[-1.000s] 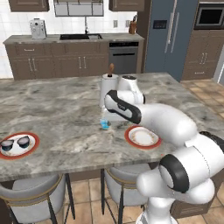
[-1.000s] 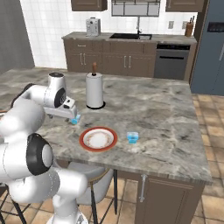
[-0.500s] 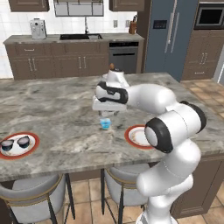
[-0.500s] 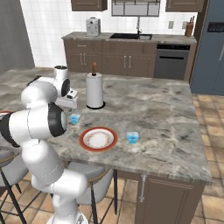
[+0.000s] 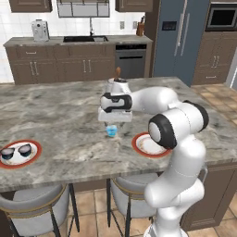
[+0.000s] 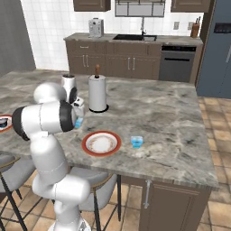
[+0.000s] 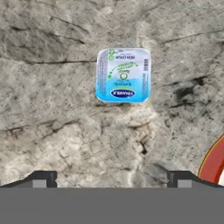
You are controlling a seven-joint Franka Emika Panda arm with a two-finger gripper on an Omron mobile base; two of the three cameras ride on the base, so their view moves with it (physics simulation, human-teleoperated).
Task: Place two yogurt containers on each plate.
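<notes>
We find the gripper (image 5: 112, 124) has swung left since the earlier frame, now close to the light blue cup (image 5: 111, 131), jaws wide open, nothing held; cup stands on counter (image 5: 65, 115) left of the near plate (image 5: 148, 145).

You've got bare marble all around the light blue cup (image 7: 123, 75) ahead of the gripper (image 7: 109, 179), nothing crowding it from above; the wide-apart fingertips (image 7: 41, 178) have space on both sides; the near plate (image 5: 149, 145) sits off to one side, its red rim (image 7: 213, 164) just poking in; the paper towel roll (image 6: 97, 93) stands tall right behind, so watch that one.
</notes>
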